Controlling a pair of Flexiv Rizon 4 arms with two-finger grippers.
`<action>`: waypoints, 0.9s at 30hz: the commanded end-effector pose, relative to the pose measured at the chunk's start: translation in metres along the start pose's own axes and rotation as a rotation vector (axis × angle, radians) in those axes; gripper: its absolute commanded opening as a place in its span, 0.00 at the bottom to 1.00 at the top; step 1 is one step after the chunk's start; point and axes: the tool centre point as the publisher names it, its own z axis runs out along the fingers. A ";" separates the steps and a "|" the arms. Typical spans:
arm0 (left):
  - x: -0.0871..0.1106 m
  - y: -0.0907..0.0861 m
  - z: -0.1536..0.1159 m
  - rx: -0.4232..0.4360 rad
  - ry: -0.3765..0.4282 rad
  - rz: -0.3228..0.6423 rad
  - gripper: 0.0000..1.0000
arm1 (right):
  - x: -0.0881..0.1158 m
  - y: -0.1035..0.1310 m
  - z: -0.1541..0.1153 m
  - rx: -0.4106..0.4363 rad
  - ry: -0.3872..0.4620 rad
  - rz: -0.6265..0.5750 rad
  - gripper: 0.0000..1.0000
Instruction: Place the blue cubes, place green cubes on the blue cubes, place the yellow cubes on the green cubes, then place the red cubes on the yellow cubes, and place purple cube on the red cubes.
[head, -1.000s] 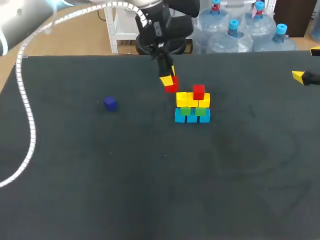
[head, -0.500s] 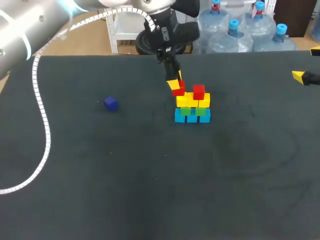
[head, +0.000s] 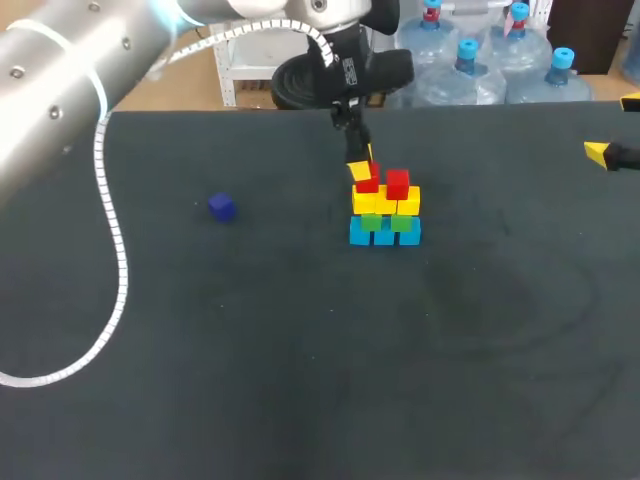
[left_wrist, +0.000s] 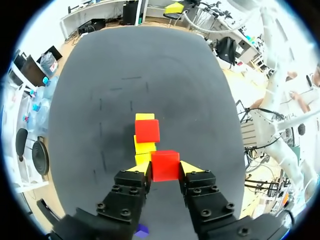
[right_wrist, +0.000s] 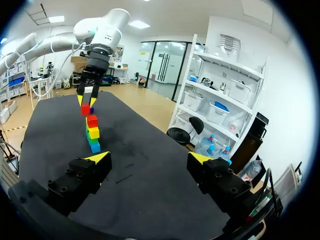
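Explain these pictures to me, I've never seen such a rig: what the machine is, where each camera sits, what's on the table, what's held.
It is a robot with two arms at a dark table. One picture looks down from a fixed camera above and behind it; the two round ones come from a camera on each wrist. On the table stands a stack: blue cubes, then green cubes, yellow cubes and one red cube on top. A purple cube lies apart. The left gripper is shut on a second red cube just above the yellow row. The right gripper is open, holding nothing.
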 end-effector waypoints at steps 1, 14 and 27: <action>-0.004 0.010 0.000 0.083 0.011 -0.021 0.00 | 0.000 0.000 0.000 0.000 -0.001 0.000 1.00; -0.009 0.020 0.004 0.062 0.021 -0.087 0.00 | 0.000 0.000 0.000 0.000 -0.001 0.000 1.00; -0.012 0.027 0.009 0.059 0.043 -0.073 0.00 | 0.000 0.000 0.000 0.000 -0.001 0.000 1.00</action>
